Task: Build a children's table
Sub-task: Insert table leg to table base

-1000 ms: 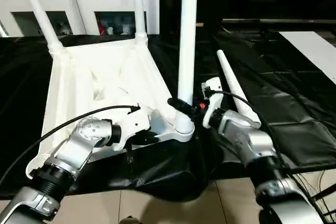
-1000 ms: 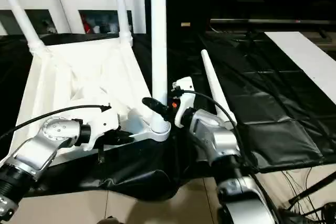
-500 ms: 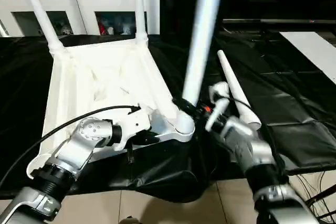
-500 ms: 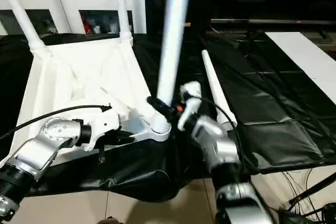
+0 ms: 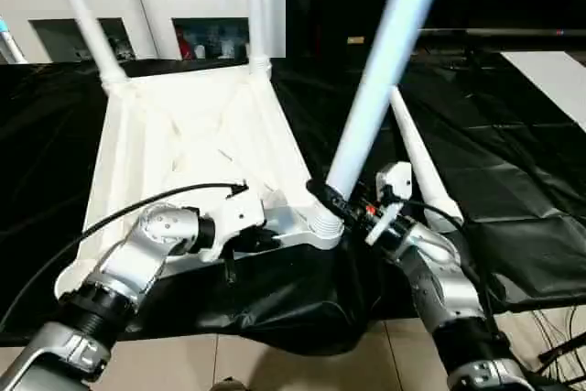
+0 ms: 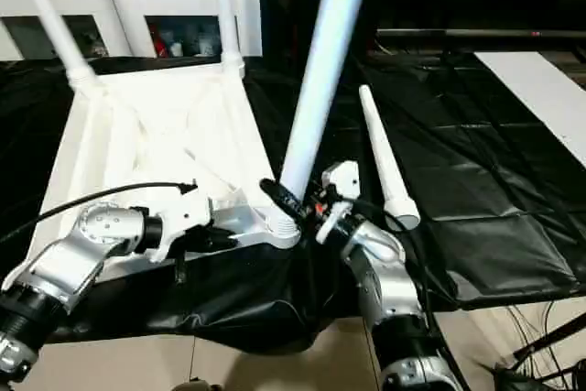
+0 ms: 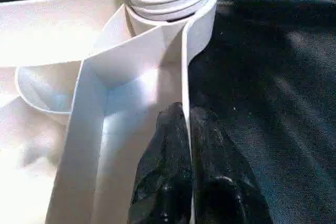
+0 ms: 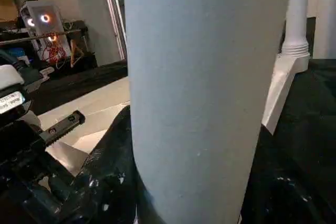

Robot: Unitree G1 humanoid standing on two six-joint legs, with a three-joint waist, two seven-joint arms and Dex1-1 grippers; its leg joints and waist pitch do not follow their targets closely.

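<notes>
Leaning toward the right claw [image 5: 341, 208], the leg [image 5: 380, 80] it clasps stands in the upturned tabletop's [image 5: 183, 135] near corner socket. In the left wrist view, the left claw [image 7: 186, 129] pinches shut on the tabletop's rim. In the right wrist view, the leg rises between the fingers.

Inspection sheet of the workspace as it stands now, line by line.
Surface: black sheet over a table.
Job's things: tabletop upside down; two far legs upright; near leg tilted at its corner socket; fourth leg lying loose.
Clutter: nothing seen.
Grippers: left tool shut on the tabletop's rim; right tool clasping the tilted leg's base.
Cables: black cable over the left forearm.
Surroundings: white cabinet behind.
</notes>
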